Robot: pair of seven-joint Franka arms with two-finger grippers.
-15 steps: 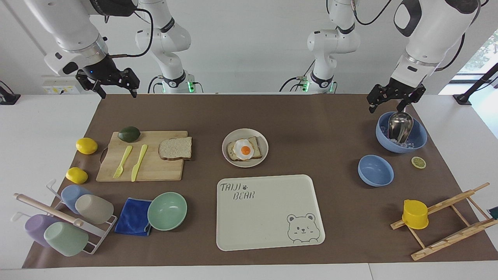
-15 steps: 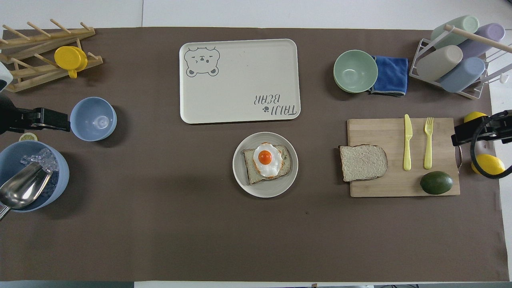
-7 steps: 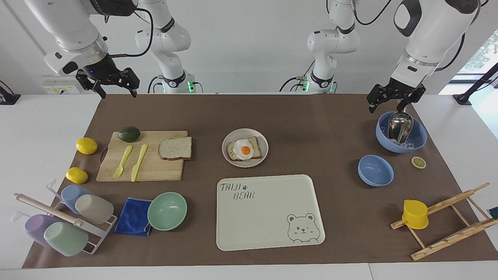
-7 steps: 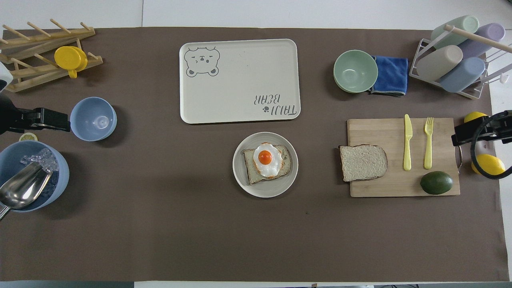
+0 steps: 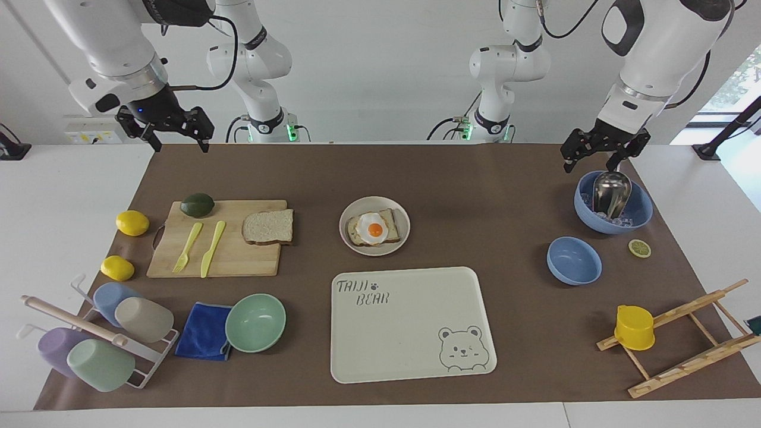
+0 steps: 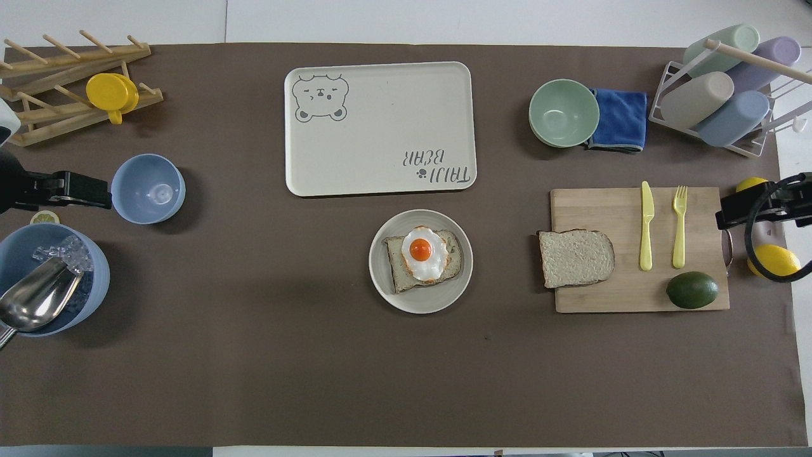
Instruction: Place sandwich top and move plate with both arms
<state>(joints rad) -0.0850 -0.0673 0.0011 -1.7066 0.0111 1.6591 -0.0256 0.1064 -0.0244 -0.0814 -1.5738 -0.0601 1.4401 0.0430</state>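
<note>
- Facing view: nothing of the task looks done yet. The sandwich top (image 5: 268, 226), a plain slice of speckled brown bread, lies flat on the wooden cutting board (image 5: 232, 261), at the board's edge nearest the table's middle.
- The plate (image 5: 374, 249) sits near the middle of the table, between the robots and the cream bear tray (image 5: 410, 345). On it rests a bread slice with a fried egg (image 5: 374, 229), uncovered.
- Left to do, by my judgement: pick up the loose slice, lay it over the egg, then shift the plate using both arms.
- The right gripper (image 5: 172, 134) hangs in the air with its jaws open and holding nothing, over the mat's edge by the robots, at the cutting board's end of the table. The slice lies well apart from it, down on the board.
- The left gripper (image 5: 596, 159) hangs high above the table, near the blue bowl with a metal scoop (image 5: 612, 205), jaws open and empty, well apart from the plate and the slice.
</note>
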